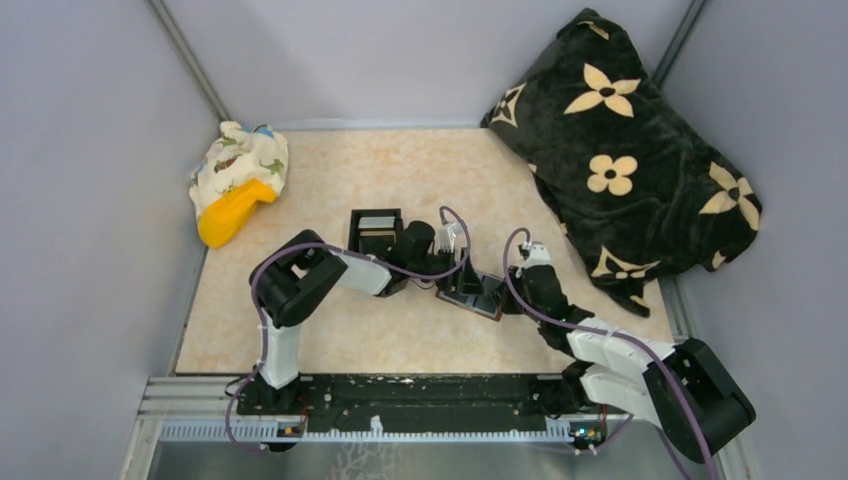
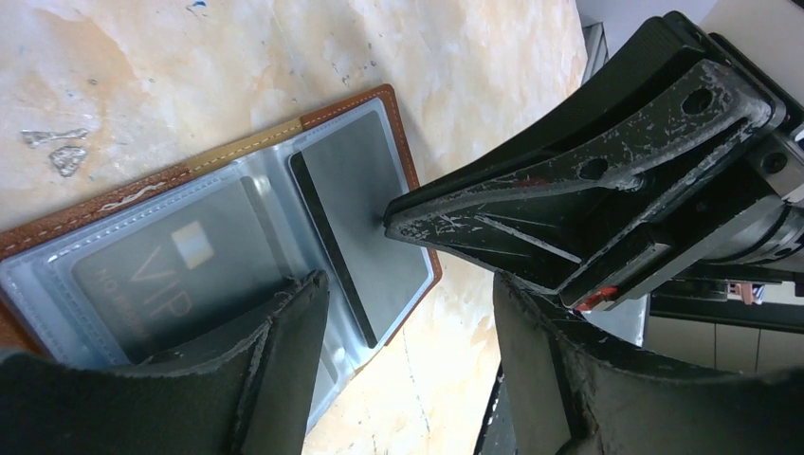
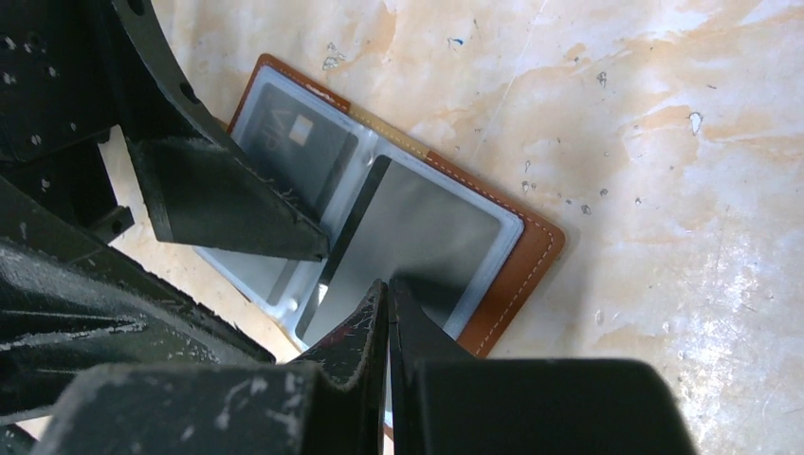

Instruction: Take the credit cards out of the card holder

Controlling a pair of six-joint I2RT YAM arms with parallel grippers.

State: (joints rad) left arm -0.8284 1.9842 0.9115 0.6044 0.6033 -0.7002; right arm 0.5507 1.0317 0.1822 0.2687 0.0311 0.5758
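Two grippers, one small target. The right gripper (image 3: 387, 292) has its jaws pressed together with nothing between them, and its tip bears down on the right-hand plastic sleeve of the card holder (image 3: 520, 275), pinning it flat. The left gripper (image 2: 410, 284) is spread wide and holds nothing. One finger hovers over the fold down the middle, the other hangs out past the holder's edge.

The holder lies open on the table (image 1: 400, 170), leather side down, midway between the two arms. A plain grey card (image 3: 431, 223) sits in the pinned sleeve. Its long dark edge shows by the fold, though I cannot tell whether it has started out of the pocket. A dark VIP card (image 2: 161, 284) sits in the other sleeve, fully tucked in.

Here's the worry: the pinning tip rests right on the card that looks set to come out, so any pull may drag against it or jam. If the left jaws close on sleeve and card together, the whole holder could lift or skid on the smooth top. The two grippers are also very near each other, so a clash is a real risk.
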